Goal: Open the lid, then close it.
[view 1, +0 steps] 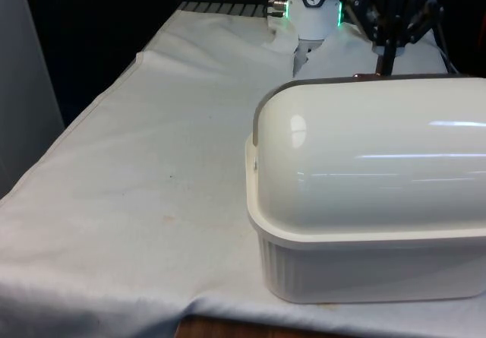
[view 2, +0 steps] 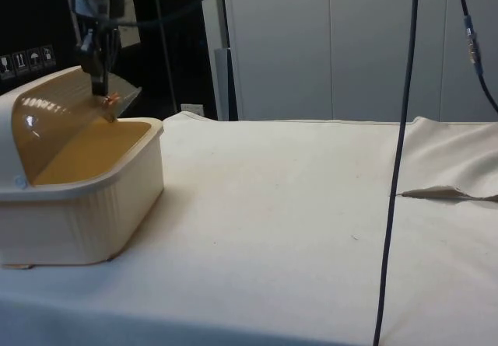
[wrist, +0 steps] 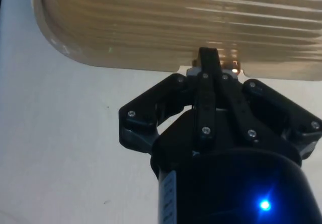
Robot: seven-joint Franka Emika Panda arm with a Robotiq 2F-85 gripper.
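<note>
Front view: one cream bread box (view 1: 364, 262) stands at the table's (view 1: 137, 186) near end on the front view's right, cut off by the picture edge; its domed back hides the gripper (view 1: 383, 63) tips. Side view: the amber roll-top lid (view 2: 58, 109) stands partly raised. Wrist view: the fingers (wrist: 209, 65) are pinched narrowly on the lid's small edge handle (wrist: 229, 67).
</note>
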